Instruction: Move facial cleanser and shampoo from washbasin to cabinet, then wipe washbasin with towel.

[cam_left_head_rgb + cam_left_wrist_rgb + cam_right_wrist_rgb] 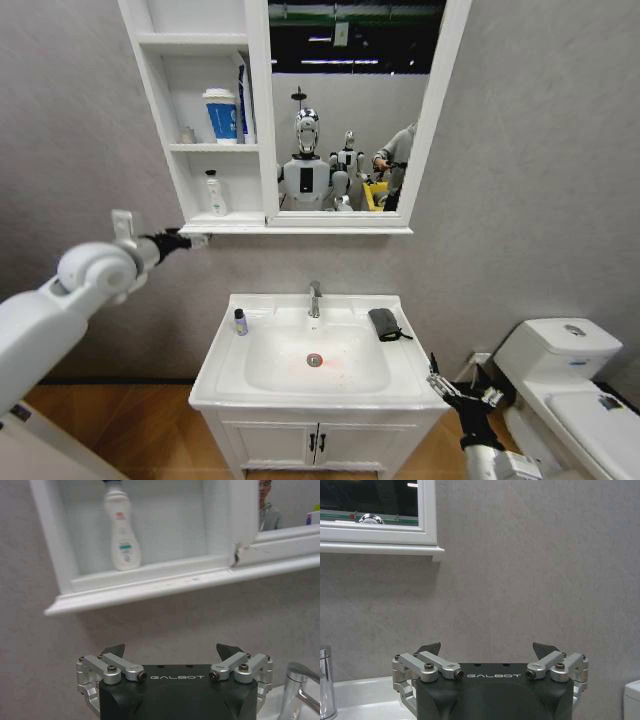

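The white washbasin [225,378] sits below the wall cabinet [160,95]. A small pale purple bottle with a dark cap [240,321] stands on the basin's left rim; I cannot tell whether it is the facial cleanser or the shampoo. A white bottle [215,193] [122,535] stands on the cabinet's lowest shelf. The dark towel [385,323] lies on the basin's right rim. My left gripper [190,240] [171,650] hovers open and holds nothing, just below the cabinet's bottom left corner. My right gripper [440,380] [486,649] is open and holds nothing, beside the basin's front right corner.
A chrome tap [314,298] stands at the basin's back. A blue-and-white cup [222,115] and a tube [243,95] occupy the middle shelf. The mirror [350,100] hangs right of the shelves. A white toilet [570,385] is at the right.
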Available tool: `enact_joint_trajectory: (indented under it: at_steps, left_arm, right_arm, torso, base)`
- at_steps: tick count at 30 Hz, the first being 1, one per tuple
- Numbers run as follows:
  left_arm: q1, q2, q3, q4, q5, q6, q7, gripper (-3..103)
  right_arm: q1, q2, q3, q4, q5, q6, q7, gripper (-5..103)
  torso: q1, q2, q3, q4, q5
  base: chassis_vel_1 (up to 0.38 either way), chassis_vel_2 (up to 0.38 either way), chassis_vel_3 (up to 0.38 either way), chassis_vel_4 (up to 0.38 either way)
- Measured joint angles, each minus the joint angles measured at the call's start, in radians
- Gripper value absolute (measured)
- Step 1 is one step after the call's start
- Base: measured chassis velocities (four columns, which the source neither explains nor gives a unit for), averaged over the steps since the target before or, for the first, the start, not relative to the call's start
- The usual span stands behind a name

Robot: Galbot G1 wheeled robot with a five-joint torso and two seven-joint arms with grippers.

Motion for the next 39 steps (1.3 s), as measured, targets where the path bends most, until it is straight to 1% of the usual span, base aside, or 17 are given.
enact_joint_trajectory:
  at_steps: [1, 3, 4, 6, 7, 10, 11, 13, 14, 15, 17, 19, 23, 25, 28, 32, 39]
  left_arm:
    - [0.0, 0.0, 0.0, 0.0, 0.0, 0.0, 0.0, 100]
    - [0.106, -0.047, 0.015, -0.014, 0.107, -0.066, -0.014, 100]
    - [0.106, -0.047, 0.015, -0.014, 0.107, -0.066, -0.014, 100]
    - [0.208, -0.105, 0.031, 0.029, 0.246, -0.145, 0.006, 100]
    - [0.208, -0.105, 0.031, 0.029, 0.246, -0.145, 0.006, 100]
    - [0.304, -0.18, 0.03, 0.143, 0.404, -0.24, 0.046, 100]
    - [0.304, -0.18, 0.03, 0.143, 0.404, -0.24, 0.046, 100]
    - [0.365, -0.234, 0.015, 0.215, 0.471, -0.28, 0.047, 100]
    - [0.365, -0.234, 0.015, 0.215, 0.471, -0.28, 0.047, 100]
    - [0.384, -0.259, 0.013, 0.245, 0.497, -0.291, 0.05, 100]
    - [0.388, -0.276, 0.015, 0.262, 0.509, -0.295, 0.052, 100]
    - [0.375, -0.328, 0.034, 0.311, 0.52, -0.299, 0.053, 100]
    - [0.351, -0.374, 0.052, 0.347, 0.506, -0.297, 0.051, 100]
    - [0.328, -0.423, 0.067, 0.394, 0.499, -0.295, 0.049, 100]
    - [0.315, -0.467, 0.069, 0.428, 0.497, -0.292, 0.045, 100]
    - [0.284, -0.508, 0.066, 0.487, 0.496, -0.294, 0.041, 100]
    - [0.224, -0.541, 0.078, 0.549, 0.494, -0.294, 0.043, 100]
  right_arm:
    - [0.0, 0.0, 0.0, 0.0, 0.0, 0.0, 0.0, 100]
    - [0.0, 0.006, -0.007, 0.013, -0.008, -0.001, 0.004, 100]
    - [0.0, 0.006, -0.007, 0.013, -0.008, -0.001, 0.004, 100]
    - [-0.007, 0.01, -0.007, 0.018, -0.013, 0.0, 0.005, 100]
    - [-0.007, 0.01, -0.007, 0.018, -0.013, 0.0, 0.005, 100]
    - [-0.023, 0.017, 0.005, 0.018, -0.015, 0.012, 0.005, 100]
    - [-0.023, 0.017, 0.005, 0.018, -0.015, 0.012, 0.005, 100]
    - [-0.036, 0.023, 0.013, 0.017, -0.015, 0.02, 0.005, 100]
    - [-0.036, 0.023, 0.013, 0.017, -0.015, 0.02, 0.005, 100]
    - [-0.04, 0.023, 0.016, 0.016, -0.015, 0.023, 0.004, 100]
    - [-0.04, 0.021, 0.017, 0.015, -0.015, 0.023, 0.004, 100]
    - [-0.036, 0.013, 0.017, 0.014, -0.016, 0.023, 0.005, 100]
    - [-0.034, 0.009, 0.015, 0.012, -0.016, 0.02, 0.006, 100]
    - [-0.034, 0.007, 0.014, 0.01, -0.016, 0.018, 0.007, 100]
    - [-0.034, -0.002, 0.014, 0.004, -0.009, 0.018, 0.007, 100]
    - [-0.034, -0.013, 0.028, -0.002, 0.005, 0.018, 0.007, 100]
    - [-0.032, -0.014, 0.034, -0.007, 0.01, 0.017, 0.007, 100]
  torso:
    - [0.0, 0.0, 0.0, 0.0, 0.0]
    - [0.0, 0.0, 0.0, -0.0003, 0.0011]
    - [0.0, 0.0, 0.0, -0.0003, 0.0011]
    - [0.0, 0.0, 0.0, 0.0001, 0.0009]
    - [0.0, 0.0, 0.0, 0.0001, 0.0009]
    - [0.0, 0.0, 0.0, 0.0001, 0.0006]
    - [0.0, 0.0, 0.0, 0.0001, 0.0006]
    - [0.0, 0.0, 0.0, 0.0002, 0.0006]
    - [0.0, 0.0, 0.0, 0.0002, 0.0006]
    - [0.0, 0.0, 0.0, 0.0003, 0.0009]
    - [0.0, 0.0, 0.0, 0.0003, 0.001]
    - [0.0, 0.0, 0.0, 0.0003, 0.0008]
    - [0.0, 0.0, 0.0, 0.0001, 0.0011]
    - [0.001, 0.0, 0.0, 0.0, 0.0008]
    - [0.001, 0.0, 0.0, 0.0001, 0.0009]
    - [0.0, 0.0, 0.0, 0.0001, 0.0009]
    - [0.0, 0.0, 0.0, 0.0002, 0.0009]
  base:
    - [0.0, 0.0, 0.0, 0.0]
    - [0.0, 0.0, 0.0, 0.0]
    - [0.0, 0.0, 0.0, 0.0]
    - [0.0, 0.0, 0.0, 0.0]
    - [0.0, 0.0, 0.0, 0.0]
    - [0.0, 0.0, 0.0, 0.0]
    - [0.0, 0.0, 0.0, 0.0]
    - [0.0, 0.0, 0.0, 0.0]
    - [0.0, 0.0, 0.0, 0.0]
    - [0.0, 0.0, 0.0, 0.0]
    - [0.0, 0.0, 0.0, 0.0]
    - [0.0, 0.0, 0.0, 0.0]
    - [0.0, 0.0, 0.0, 0.0]
    - [0.0, 0.0, 0.0, 0.0]
    - [0.0, 0.0, 0.0, 0.0]
    - [0.0, 0.0, 0.0, 0.0]
    - [0.0, 0.0, 0.0, 0.0]
